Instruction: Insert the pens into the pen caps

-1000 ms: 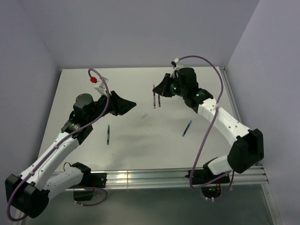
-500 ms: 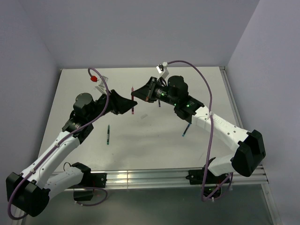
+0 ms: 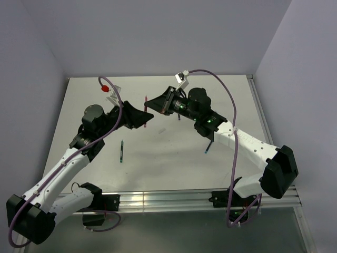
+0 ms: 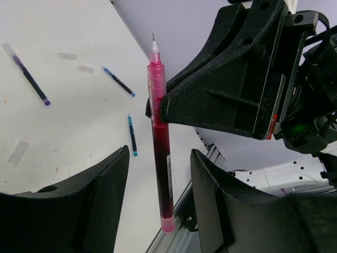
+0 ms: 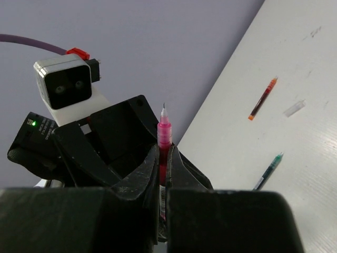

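Note:
A red pen (image 5: 164,129) stands upright in the air, tip up, clamped between my right gripper's (image 5: 164,158) fingers. In the left wrist view the same pen (image 4: 160,158) hangs in the gap of my left gripper (image 4: 160,203). That gripper's fingers (image 4: 100,200) are spread wide and touch nothing. From above, the pen (image 3: 145,99) is where the left gripper (image 3: 146,118) and right gripper (image 3: 152,105) meet. A pale cap (image 5: 294,108) lies by a dark red pen (image 5: 262,99). Further caps (image 4: 18,152) lie on the table.
On the table lie a green pen (image 3: 121,151), a light blue pen (image 3: 209,145), a dark purple pen (image 4: 29,79) and a blue pen (image 4: 118,81). Grey walls close the back and sides. A metal rail (image 3: 174,199) runs along the near edge.
My right gripper swung left from the back middle of the table, carrying the red pen up to my left gripper. The pen now stands between the left fingers. The left arm barely moved.

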`<state>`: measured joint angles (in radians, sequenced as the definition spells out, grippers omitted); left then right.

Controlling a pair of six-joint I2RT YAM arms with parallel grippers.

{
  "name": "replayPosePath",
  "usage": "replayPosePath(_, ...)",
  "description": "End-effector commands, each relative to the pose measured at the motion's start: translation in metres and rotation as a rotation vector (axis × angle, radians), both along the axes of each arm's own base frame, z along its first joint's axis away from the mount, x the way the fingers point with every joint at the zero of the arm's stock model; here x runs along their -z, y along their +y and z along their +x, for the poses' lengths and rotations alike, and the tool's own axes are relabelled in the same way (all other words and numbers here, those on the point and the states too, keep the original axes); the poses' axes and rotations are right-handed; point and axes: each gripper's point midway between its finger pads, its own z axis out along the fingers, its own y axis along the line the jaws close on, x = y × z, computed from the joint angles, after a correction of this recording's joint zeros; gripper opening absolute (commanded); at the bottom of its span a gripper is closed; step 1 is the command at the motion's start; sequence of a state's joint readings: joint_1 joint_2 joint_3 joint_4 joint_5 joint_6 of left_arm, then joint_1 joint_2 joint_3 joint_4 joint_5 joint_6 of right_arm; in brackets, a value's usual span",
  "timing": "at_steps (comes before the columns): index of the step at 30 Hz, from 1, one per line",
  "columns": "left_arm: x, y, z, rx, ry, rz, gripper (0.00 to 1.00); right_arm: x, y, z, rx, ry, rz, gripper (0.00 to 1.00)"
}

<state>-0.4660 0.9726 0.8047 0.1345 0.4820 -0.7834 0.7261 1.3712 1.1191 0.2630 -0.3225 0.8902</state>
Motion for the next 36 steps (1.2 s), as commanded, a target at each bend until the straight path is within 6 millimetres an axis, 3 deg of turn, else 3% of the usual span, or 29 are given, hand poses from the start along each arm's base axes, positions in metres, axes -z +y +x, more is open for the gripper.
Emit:
replayPosePath(1, -0.019, 0.002, -0.006, 0.012, -0.063, -0.028, 0.55, -0.02, 0.006, -0.004, -0.009, -0.052, 0.061, 0.0)
replayPosePath(11, -0.019, 0.003, -0.007, 0.015, -0.065, -0.028, 0.37, -0.015, 0.014, -0.006, -0.027, -0.047, 0.063, 0.0)
replayPosePath(15, -0.015, 0.002, -0.008, 0.023, -0.058, -0.023, 0.08, -0.011, 0.015, -0.004, -0.019, -0.044, 0.054, 0.0)
replayPosePath(17, -0.013, 0.002, -0.009, 0.028, -0.056, -0.02, 0.0, -0.009, 0.016, -0.004, -0.019, -0.045, 0.05, 0.0)
replayPosePath(22, -0.011, 0.004, -0.009, 0.017, -0.054, -0.007, 0.0, -0.006, 0.016, 0.0, 0.001, -0.05, 0.037, 0.02)
replayPosePath(29, -0.009, 0.019, 0.001, -0.085, -0.035, 0.052, 0.0, 0.006, -0.018, 0.022, 0.203, -0.072, -0.131, 0.28)
replayPosePath(30, -0.003, 0.023, 0.0, -0.099, -0.014, 0.071, 0.0, 0.02, -0.025, 0.024, 0.228, -0.041, -0.191, 0.29)
replayPosePath(32, -0.006, 0.035, 0.006, -0.161, -0.035, 0.099, 0.0, 0.024, -0.04, 0.031, 0.302, -0.037, -0.24, 0.3)
replayPosePath(36, -0.005, 0.061, 0.017, -0.275, -0.028, 0.164, 0.0, 0.062, -0.065, 0.04, 0.398, 0.044, -0.372, 0.31)
